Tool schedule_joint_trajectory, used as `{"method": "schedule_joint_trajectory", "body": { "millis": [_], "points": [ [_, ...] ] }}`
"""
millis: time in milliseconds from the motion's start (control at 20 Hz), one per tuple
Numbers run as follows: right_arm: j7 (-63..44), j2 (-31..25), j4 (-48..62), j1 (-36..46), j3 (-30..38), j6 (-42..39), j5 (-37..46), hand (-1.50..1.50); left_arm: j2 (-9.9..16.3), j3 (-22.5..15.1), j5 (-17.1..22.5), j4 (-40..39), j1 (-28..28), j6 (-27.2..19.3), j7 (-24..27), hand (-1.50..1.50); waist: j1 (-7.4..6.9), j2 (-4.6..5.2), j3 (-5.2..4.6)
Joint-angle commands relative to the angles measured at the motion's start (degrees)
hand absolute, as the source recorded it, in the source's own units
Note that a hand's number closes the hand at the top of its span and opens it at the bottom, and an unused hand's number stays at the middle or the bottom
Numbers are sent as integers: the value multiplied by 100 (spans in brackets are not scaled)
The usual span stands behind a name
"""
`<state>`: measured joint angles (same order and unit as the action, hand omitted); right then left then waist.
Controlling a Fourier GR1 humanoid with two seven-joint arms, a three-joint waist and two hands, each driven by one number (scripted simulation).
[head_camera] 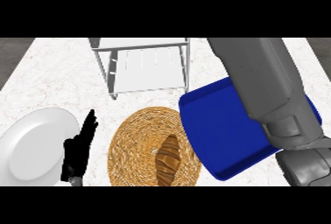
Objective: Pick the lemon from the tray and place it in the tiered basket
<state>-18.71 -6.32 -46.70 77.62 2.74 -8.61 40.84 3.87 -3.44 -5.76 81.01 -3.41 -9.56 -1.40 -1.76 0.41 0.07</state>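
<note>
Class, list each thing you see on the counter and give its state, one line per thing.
Tiered basket: upright, its shelves bare.
Blue tray: partly hidden by the right forearm; no lemon visible.
Woven basket: holds a brown loaf.
White plate: bare.
Left hand: open, resting, fingers up.
Right hand: out of view.

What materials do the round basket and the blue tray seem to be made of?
The round basket looks woven from straw or wicker: tan, with a fine braided texture. The blue tray looks like smooth plastic, perhaps painted metal: even colour, slight sheen, raised rim.
</note>
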Motion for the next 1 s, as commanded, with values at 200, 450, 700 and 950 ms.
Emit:
{"method": "schedule_joint_trajectory", "body": {
  "millis": [200, 450, 700, 950],
  "points": [
    [471, 436, 1446, 235, -86, 894, 410, 150, -65, -23, 7, 2, -33, 8, -101, 0, -14, 15, -12],
    [578, 535, 2225, 503, 126, 1336, 435, 150, 103, 133, 91, -261, 102, 197, 63, 0, -43, 39, -15],
    [673, 627, 2517, 427, 702, 1586, -520, 150, -77, -52, -57, -164, 189, 41, -117, 0, -211, 80, -12],
    [1110, 626, 2765, 405, 1233, 1589, -1279, -150, -122, -148, -183, -128, 241, -27, -123, 0, -268, 90, -9]
  ]
}}
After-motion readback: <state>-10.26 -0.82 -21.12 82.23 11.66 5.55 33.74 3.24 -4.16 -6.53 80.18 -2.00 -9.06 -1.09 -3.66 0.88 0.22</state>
